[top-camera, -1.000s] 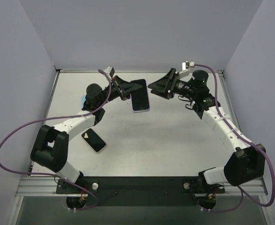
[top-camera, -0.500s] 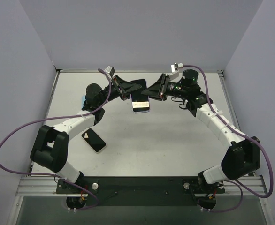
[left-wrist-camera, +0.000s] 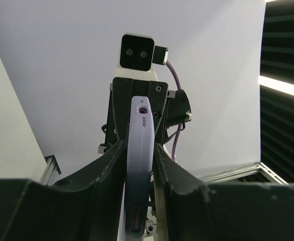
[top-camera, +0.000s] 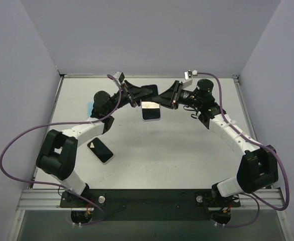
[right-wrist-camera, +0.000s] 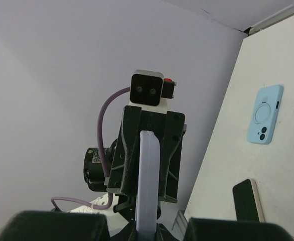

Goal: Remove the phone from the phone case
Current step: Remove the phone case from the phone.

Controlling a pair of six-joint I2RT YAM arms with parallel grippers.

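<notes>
Phone sits in a pale lavender phone case. The screen is dark and glossy, with a bright reflection across its middle. It's held up off the counter, mid-air between the two arms, towards the far side.

Top view: long axis runs roughly far-to-near, near end hanging free, screen facing up toward the camera. Both end effectors meet it at the far half.

Left end effector: narrow, fingers pinched on the cased phone from both sides. Left wrist view is edge-on. The rim has a small oval cutout and a row of tiny holes near the far end, and a dark slot near the close end.

Right end effector: jaws flank the phone's other side, can't tell if they're actually clamped.

Can't read any lettering at this resolution.

Also on the counter: second phone lying flat, bare, and a blue case with a ring and camera cutouts.
</notes>
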